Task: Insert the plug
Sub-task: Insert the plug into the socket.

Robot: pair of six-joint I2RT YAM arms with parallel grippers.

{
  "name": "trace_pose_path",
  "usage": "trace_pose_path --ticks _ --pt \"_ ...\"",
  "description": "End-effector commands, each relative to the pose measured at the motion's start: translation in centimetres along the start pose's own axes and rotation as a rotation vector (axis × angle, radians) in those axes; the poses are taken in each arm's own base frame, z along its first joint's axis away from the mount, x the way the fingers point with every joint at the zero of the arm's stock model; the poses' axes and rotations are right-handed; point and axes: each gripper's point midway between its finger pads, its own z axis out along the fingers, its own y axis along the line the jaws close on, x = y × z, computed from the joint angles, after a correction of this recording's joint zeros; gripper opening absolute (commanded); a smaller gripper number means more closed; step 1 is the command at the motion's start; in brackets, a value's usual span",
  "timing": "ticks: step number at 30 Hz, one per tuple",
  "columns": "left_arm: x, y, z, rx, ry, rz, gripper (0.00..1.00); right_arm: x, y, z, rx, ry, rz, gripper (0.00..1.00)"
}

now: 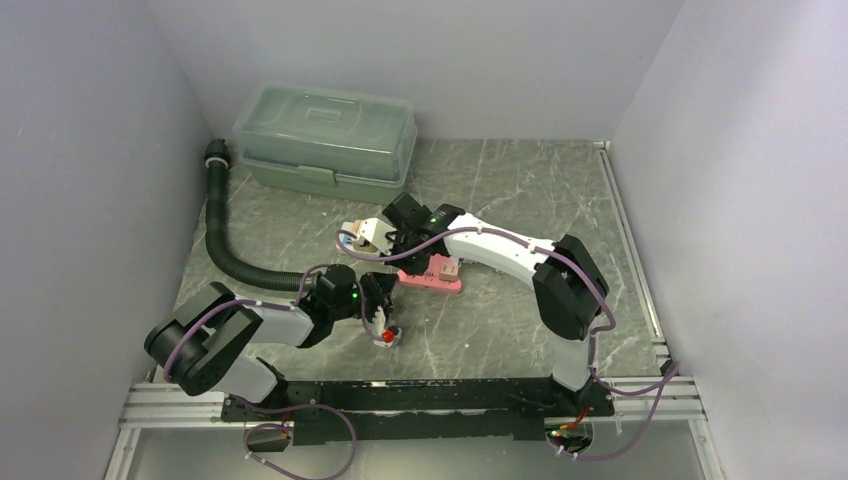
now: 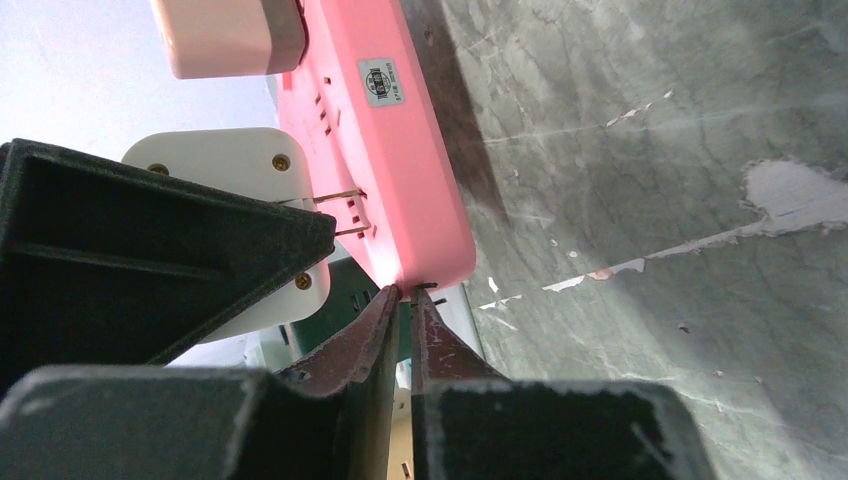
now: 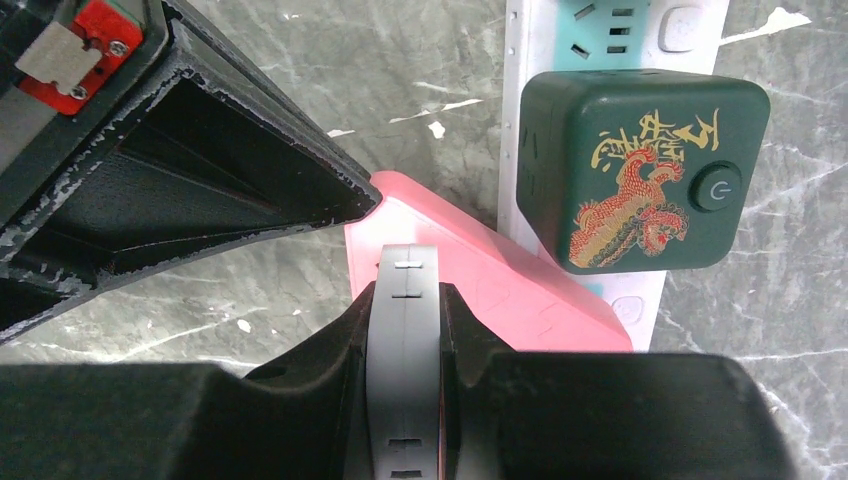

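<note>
1. Grey marble-patterned table (image 1: 500,190), with pale walls around it.
2. Translucent green plastic toolbox (image 1: 325,138) with its lid on, at the back left.
3. Black corrugated hose (image 1: 225,235) curving along the left side, near the toolbox.
4. Pink power strip (image 1: 432,279), long and plastic, lies mid-table between the two grippers. It also shows in the wrist views (image 2: 390,150) (image 3: 480,280).
5. White power strip with teal sockets (image 3: 535,50) lies just beside the pink one. A dark green cube adapter with a gold dragon print (image 3: 640,170) sits on it.
6. Beige boxy plug (image 1: 448,267) is seated on the pink strip's face.
7. White plug with brass screws and two metal prongs (image 2: 235,165) sits at the pink strip's face near its end. The prongs (image 2: 335,197) are only partly into the slots, the body stands off, and bare metal shows.
8. Right gripper (image 3: 405,290): fingers clamped on a grey slotted piece. In the left wrist view its black finger covers the white plug, so it grips that plug.
9. Left gripper (image 2: 407,292): fingers almost together with only a slit between them, tips touching the pink strip's end corner. Can't tell if they pinch its edge.
</note>
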Motion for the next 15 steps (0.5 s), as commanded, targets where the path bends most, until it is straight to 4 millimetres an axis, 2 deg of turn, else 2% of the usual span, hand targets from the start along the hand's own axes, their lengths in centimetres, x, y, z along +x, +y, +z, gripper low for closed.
trace_pose_path --ticks 1,15 --pt "0.1 1.7 0.0 -0.047 0.005 0.025 0.14 -2.0 -2.1 -0.7 0.079 -0.041 -0.041 0.00" --pt "0.1 1.6 0.0 -0.044 0.008 0.023 0.11 -2.9 -3.7 -2.0 0.166 -0.076 -0.066 0.00"
